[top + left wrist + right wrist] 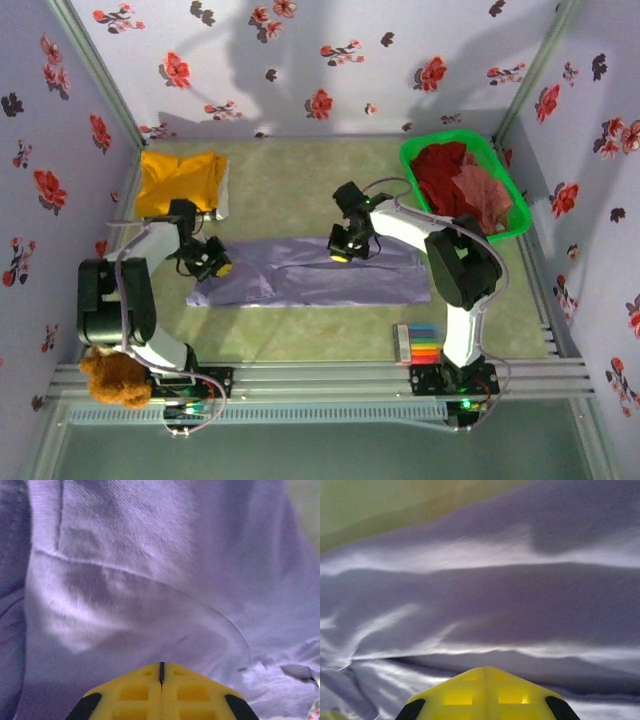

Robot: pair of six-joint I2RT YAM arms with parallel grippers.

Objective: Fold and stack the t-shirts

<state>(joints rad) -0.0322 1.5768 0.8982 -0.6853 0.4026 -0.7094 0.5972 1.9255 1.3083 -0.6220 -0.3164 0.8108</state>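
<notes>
Left gripper: the left gripper [214,266] is down at the left end of the lavender t-shirt [300,285]. In the wrist view [161,666] its yellow fingers [132,692] meet along a thin dark seam, so it is closed. The tips press against the cloth [150,570], but whether any fabric is caught between them cannot be told.
Right gripper: the right gripper [343,250] sits just inside the far edge of the same shirt, right of its middle. Its yellow fingers [457,696] are closed together in the wrist view [486,669], low over rippled purple folds [495,605]. A hold on the cloth cannot be confirmed.
Near edge, left: a brown plush toy [115,378] rests by the left arm's base.
Near edge, right: a set of coloured strips [415,345] lies beside the right arm's base.
Middle of the table: the lavender t-shirt lies as a long band running left to right across the green table [300,190], creased along its length.
Far left corner: the mustard-yellow t-shirt [175,180] lies folded flat, a little apart from the lavender one.
Far right corner: the green basket [408,160] holds the dark red t-shirt [440,170], bunched up, with the salmon-pink t-shirt [485,195] crumpled to its right.
</notes>
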